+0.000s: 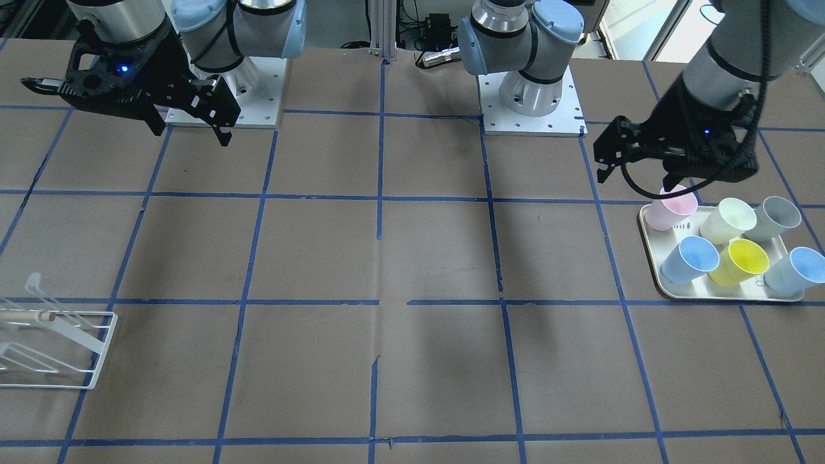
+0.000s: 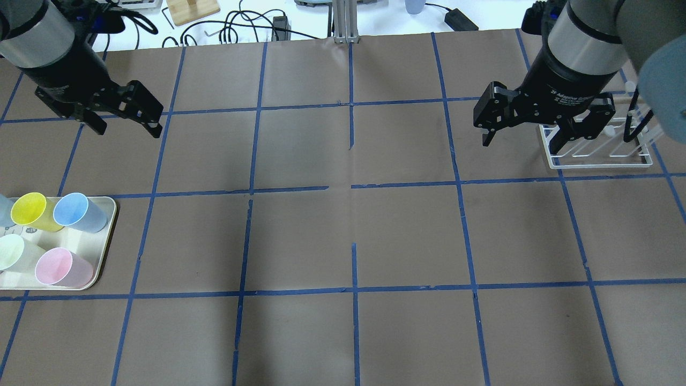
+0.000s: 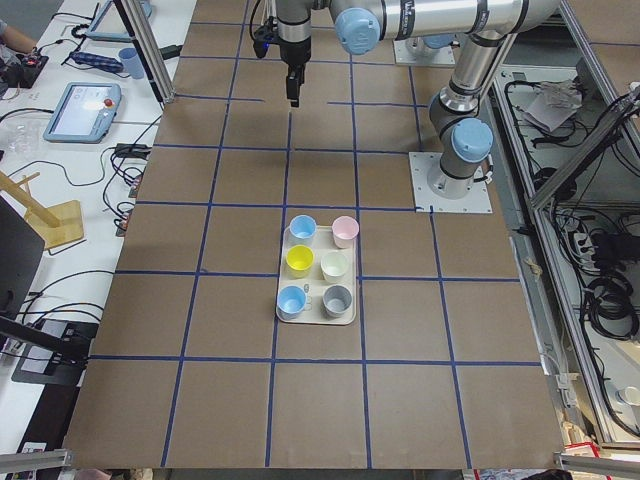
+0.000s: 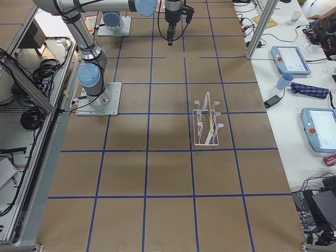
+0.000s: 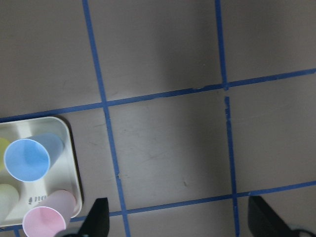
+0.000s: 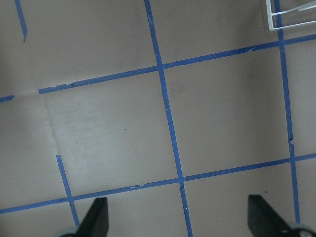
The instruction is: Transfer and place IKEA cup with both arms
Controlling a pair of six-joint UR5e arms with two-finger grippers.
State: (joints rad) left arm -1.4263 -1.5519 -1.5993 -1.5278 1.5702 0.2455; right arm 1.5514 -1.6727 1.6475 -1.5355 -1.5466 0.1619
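Beneath both grippers you have the brown table (image 2: pixel 343 241), taped into blue squares. Over it, the left arm (image 2: pixel 43 48) and the right arm (image 2: pixel 584 43) both hang clear of the surface, well apart from each other.

Just under and outboard of the right gripper (image 2: pixel 520 142) you can see the white wire rack (image 2: pixel 600 153); in the overhead view one finger overlaps its near corner, but they do not touch. That gripper is spread wide and holds nothing. Its wrist camera shows only taped paper between the fingers.

The left gripper (image 2: pixel 127 126) is likewise released, jaws wide and empty. Toward the robot and outboard of it sits the cream tray (image 2: pixel 104 236), which shows at the lower left corner of its wrist view.

Look on that tray for the IKEA cup (image 2: pixel 32 210). It stands upright, mouth up, in the row nearer the left gripper, apart from the fingers. A light blue cup (image 2: pixel 77 210) stands just beside it on the inboard side, and another blue one on the outboard side. Behind them, farther from the gripper, stand the pink cup (image 2: pixel 61 266), the pale cream cup (image 2: pixel 13 252) and a grey cup (image 1: pixel 776 216).
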